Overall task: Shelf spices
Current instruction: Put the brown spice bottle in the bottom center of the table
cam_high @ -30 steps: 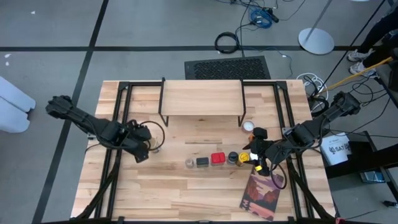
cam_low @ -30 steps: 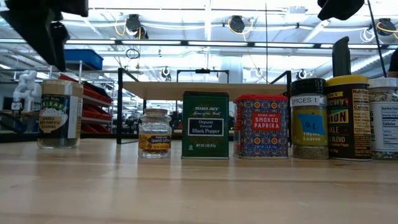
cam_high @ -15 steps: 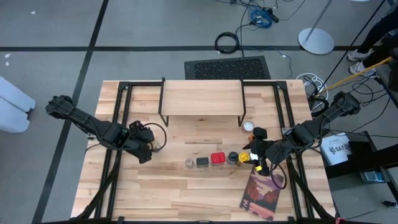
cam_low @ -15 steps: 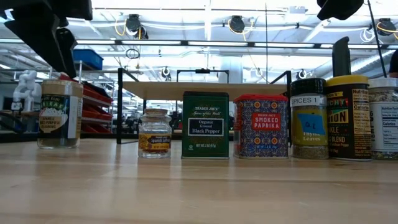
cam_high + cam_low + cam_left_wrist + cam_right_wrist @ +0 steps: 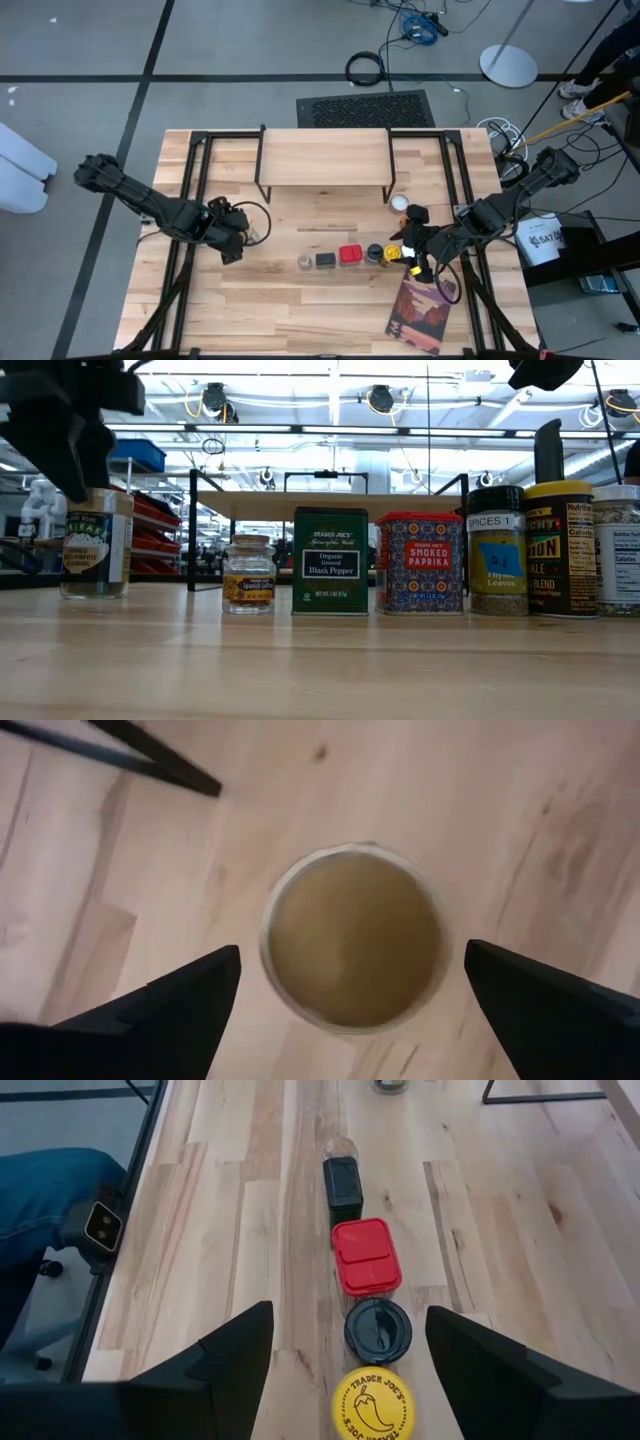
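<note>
A tan-lidded spice jar (image 5: 352, 938) stands upright on the wooden table (image 5: 250, 310), left of the others and near the shelf's left legs; the left gripper (image 5: 350, 995) hangs straight above it, fingers spread wide to either side of the lid and holding nothing. From table level that jar (image 5: 96, 542) shows a green label, with the dark gripper just over its cap.

To the right, well apart from it, the rest of the spices run in a row across the middle of the table: a small saffron jar (image 5: 248, 574); a dark green black pepper tin (image 5: 330, 560); a red-topped smoked paprika tin (image 5: 419, 562); a black-capped thyme jar (image 5: 496, 550); a yellow-capped jar (image 5: 560, 548); and a white-topped jar (image 5: 399, 203) farther back, beside the shelf's right leg.

The shelf (image 5: 325, 157), pale plank on thin black legs, stands at the far middle of the table with nothing on top.

The right gripper (image 5: 350, 1380) hovers over the right end of the row, above the yellow cap, fingers apart and empty. A reddish picture book (image 5: 420, 314) lies at the near right.
</note>
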